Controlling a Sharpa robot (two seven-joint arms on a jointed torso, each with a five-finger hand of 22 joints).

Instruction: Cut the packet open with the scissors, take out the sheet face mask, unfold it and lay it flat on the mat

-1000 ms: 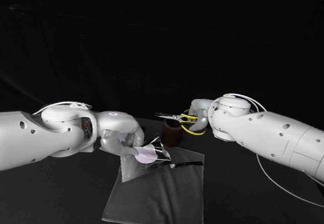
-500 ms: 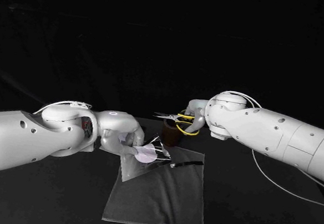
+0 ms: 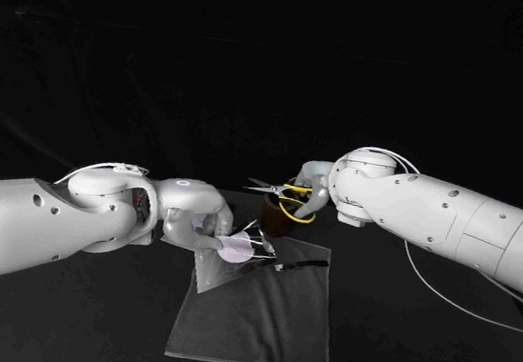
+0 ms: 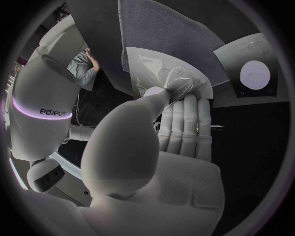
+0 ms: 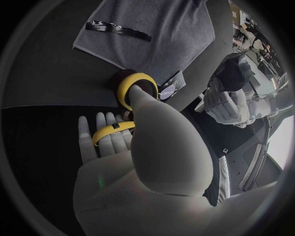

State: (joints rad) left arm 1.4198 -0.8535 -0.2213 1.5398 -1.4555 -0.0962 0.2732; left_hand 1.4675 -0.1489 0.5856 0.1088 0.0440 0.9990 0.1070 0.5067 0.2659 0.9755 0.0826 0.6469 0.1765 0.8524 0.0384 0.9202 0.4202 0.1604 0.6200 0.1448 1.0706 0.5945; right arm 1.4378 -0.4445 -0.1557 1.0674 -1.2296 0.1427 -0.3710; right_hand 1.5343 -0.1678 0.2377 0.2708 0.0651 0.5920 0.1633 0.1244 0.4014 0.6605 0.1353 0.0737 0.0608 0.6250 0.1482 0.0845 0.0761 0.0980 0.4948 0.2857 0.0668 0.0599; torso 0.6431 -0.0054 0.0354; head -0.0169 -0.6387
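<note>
My left hand (image 3: 200,224) holds the pale crinkled packet (image 3: 238,249) between thumb and fingers over the far left corner of the grey mat (image 3: 259,321). In the left wrist view the thumb presses on the packet (image 4: 171,78), and a flap with a round pale mark (image 4: 253,73) lies beside it. My right hand (image 3: 310,187) grips the yellow-handled scissors (image 3: 283,196), blades pointing left, just above a dark cup (image 3: 276,222). In the right wrist view its thumb goes through one yellow ring of the scissors (image 5: 137,86). I cannot see the sheet mask itself.
A thin dark cut strip (image 3: 303,264) lies on the mat's far right part, also seen as the strip (image 5: 118,30) in the right wrist view. The dark cup stands just behind the mat's far edge. Black table surrounds the mat (image 4: 166,24).
My right hand has shifted slightly left with the scissors, bringing them closer over the cup. The left hand and packet have not moved.
</note>
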